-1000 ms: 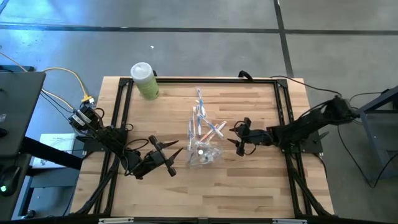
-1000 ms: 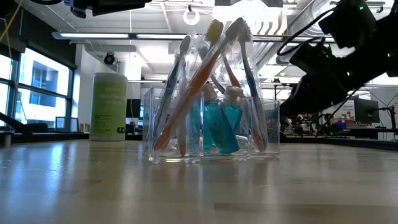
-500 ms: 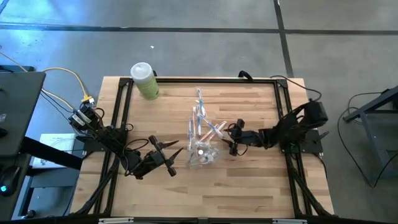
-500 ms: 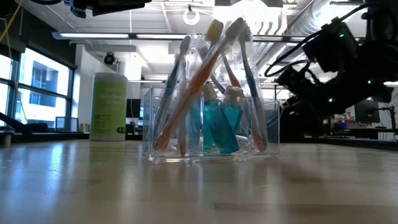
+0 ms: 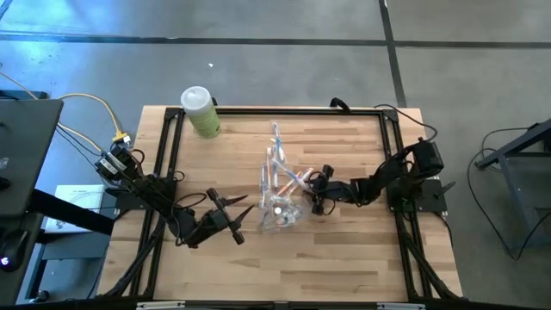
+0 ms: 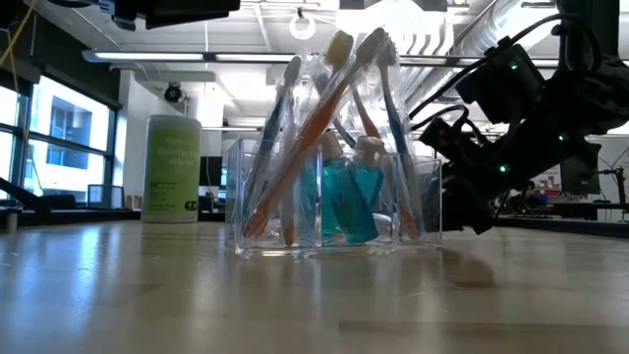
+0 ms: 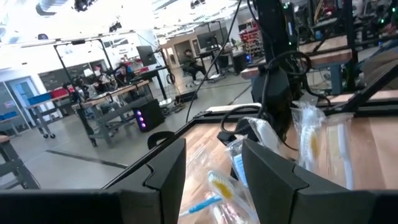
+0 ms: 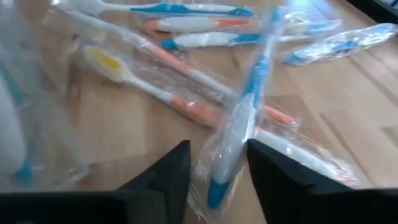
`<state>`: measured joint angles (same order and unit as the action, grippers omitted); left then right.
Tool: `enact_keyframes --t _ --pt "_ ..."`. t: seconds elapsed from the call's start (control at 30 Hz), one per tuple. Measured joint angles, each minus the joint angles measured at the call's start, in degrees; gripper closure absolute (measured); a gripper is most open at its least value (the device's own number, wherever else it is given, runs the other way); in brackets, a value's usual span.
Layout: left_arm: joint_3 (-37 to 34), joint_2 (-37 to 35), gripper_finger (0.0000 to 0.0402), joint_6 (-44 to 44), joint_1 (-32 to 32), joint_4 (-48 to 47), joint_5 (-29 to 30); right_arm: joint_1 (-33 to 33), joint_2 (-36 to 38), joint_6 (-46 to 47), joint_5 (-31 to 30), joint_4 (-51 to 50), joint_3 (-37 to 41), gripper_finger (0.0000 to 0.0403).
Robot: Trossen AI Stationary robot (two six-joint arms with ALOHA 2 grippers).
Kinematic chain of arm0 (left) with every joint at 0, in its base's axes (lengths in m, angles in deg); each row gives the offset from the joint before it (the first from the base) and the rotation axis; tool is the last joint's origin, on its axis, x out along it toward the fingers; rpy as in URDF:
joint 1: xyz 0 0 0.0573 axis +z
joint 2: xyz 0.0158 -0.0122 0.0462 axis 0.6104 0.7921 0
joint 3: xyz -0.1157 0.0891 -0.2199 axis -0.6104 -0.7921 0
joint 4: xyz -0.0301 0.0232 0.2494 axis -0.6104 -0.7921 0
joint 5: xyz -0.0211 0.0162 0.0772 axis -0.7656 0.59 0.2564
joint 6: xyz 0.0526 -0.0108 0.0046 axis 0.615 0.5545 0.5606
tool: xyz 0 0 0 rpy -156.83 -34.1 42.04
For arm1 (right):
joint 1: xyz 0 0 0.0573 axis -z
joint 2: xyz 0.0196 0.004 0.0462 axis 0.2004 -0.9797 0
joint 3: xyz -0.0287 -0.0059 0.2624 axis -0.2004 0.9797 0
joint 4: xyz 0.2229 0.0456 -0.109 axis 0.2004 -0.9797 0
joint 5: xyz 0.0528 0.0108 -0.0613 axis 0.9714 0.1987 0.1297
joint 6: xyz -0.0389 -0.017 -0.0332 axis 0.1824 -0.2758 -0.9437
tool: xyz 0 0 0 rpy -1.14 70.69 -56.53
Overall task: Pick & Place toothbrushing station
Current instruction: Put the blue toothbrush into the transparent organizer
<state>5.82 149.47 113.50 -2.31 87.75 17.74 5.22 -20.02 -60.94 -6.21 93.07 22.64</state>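
Note:
The toothbrushing station stands at the table's middle: a clear plastic holder [image 6: 334, 231] resting on its base, with several orange and blue toothbrushes [image 6: 324, 108] leaning upright in it beside teal bottles [image 6: 346, 202]. It also shows in the high view [image 5: 281, 191]. My right gripper [image 5: 315, 196] is open, low at the station's right side. In the right wrist view its fingers [image 8: 177, 177] stand on either side of a wrapped blue toothbrush [image 8: 245, 118]. My left gripper [image 5: 241, 222] is open and empty, left of the station and nearer the table's near edge. My right gripper has a wrapped blue toothbrush's lower end [image 8: 217, 180] between its open fingers, coming slanted downward from the table's right side. I cannot tell whether the fingers touch it.
A light-green bottle with a white cap [image 5: 201, 110] stands at the table's far left corner. Black frame rails [image 5: 170, 155] run along the table's edges. Bare wood lies near the front edge.
My right gripper has moved toward the table's left edge and down, closing in on the station's right side. The station has stayed where it was.

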Motion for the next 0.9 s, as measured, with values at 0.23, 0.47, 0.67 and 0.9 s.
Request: enact_keyframes --t 0.23,0.47,0.67,0.9 --pt "0.0 0.0 0.0250 0.0 0.0 -0.7 0.0 -2.7 2.3 -3.1 -6.5 -0.7 0.0 0.0384" --pt "0.0 0.0 0.0250 1.7 1.2 -0.7 0.3 -8.0 14.2 -8.9 -17.1 -4.9 0.0 0.0399" --pt "0.0 0.0 0.0250 4.4 2.0 -0.7 0.6 -16.5 27.1 -16.2 -34.3 -9.5 0.0 0.0400" --pt "0.0 0.0 0.0250 9.0 2.7 2.9 -3.2 -25.8 36.2 -23.6 -38.7 -6.4 0.0 0.0400"
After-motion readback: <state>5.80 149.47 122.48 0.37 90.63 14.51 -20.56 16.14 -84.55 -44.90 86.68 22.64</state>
